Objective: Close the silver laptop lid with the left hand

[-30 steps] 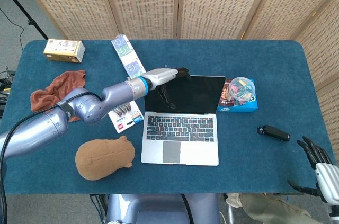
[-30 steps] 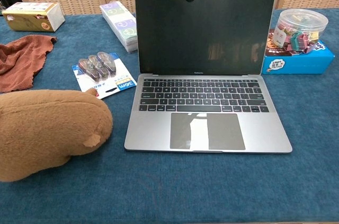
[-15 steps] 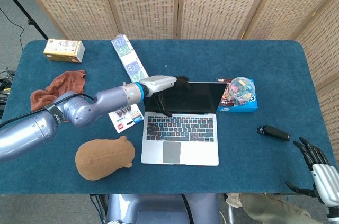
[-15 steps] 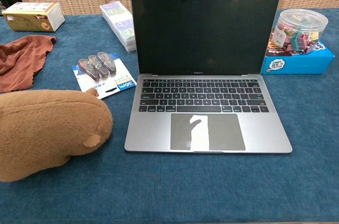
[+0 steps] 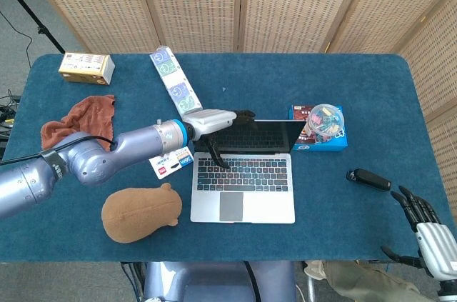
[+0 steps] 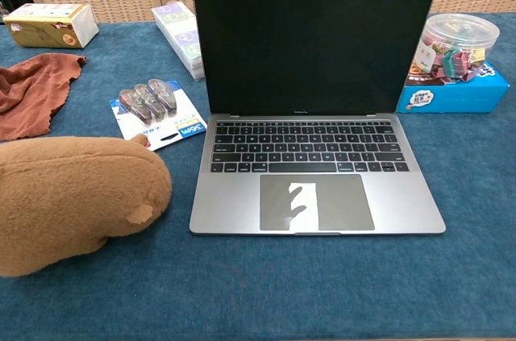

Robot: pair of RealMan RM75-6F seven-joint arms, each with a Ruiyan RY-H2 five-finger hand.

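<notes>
Left hand (image 5: 227, 118) on the lid's top edge, dark fingers hooked over it.
Silver laptop (image 5: 243, 182), smooth metal slab mid-tabletop, glossy black screen tipped forward; right hand (image 5: 423, 225) idle, fingers spread, near-right corner.

Matt silver metal laptop (image 6: 317, 204), glossy screen; plush toy (image 6: 72, 200) looks furry.

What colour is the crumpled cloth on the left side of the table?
The cloth is reddish brown, clearest in the chest view.
</notes>
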